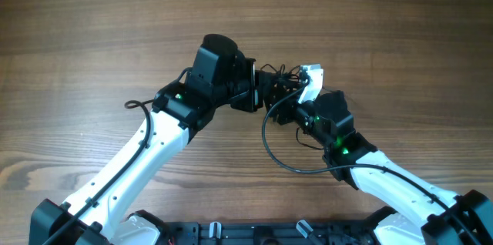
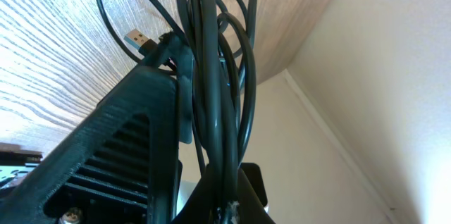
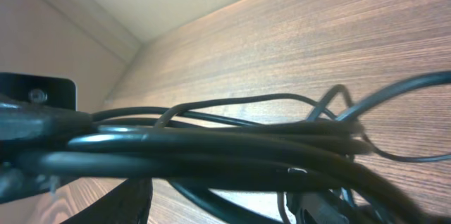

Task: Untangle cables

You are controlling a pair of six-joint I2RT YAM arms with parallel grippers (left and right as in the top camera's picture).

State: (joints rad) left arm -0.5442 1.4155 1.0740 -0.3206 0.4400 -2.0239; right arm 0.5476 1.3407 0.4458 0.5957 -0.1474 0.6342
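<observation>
Left pincer was clamped shut on the cables, which sat as one dark knot just above the middle of the overhead frame, between the two arms and over the tabletop. In its own wrist view we saw several strands run bunched together down the centre of the frame beside the finger, with a bare metal plug poking out at upper left. Right pincer sat just right of the knot. Strands crossed its wrist view from edge to edge, so close that we could not tell whether its jaws stood apart or had closed on anything.

We judged the step to be taking a second hold so the bundle could be drawn apart. To do that well, we thought the right pincer should close on a single strand or loop, not the whole bunch, and as near a free end as it could reach. Any pull should be slow and directed away from the left hold, stopping if the knot tightened instead of loosening. We reckoned the plug likely to snag on a loop, so it should be led out first.
</observation>
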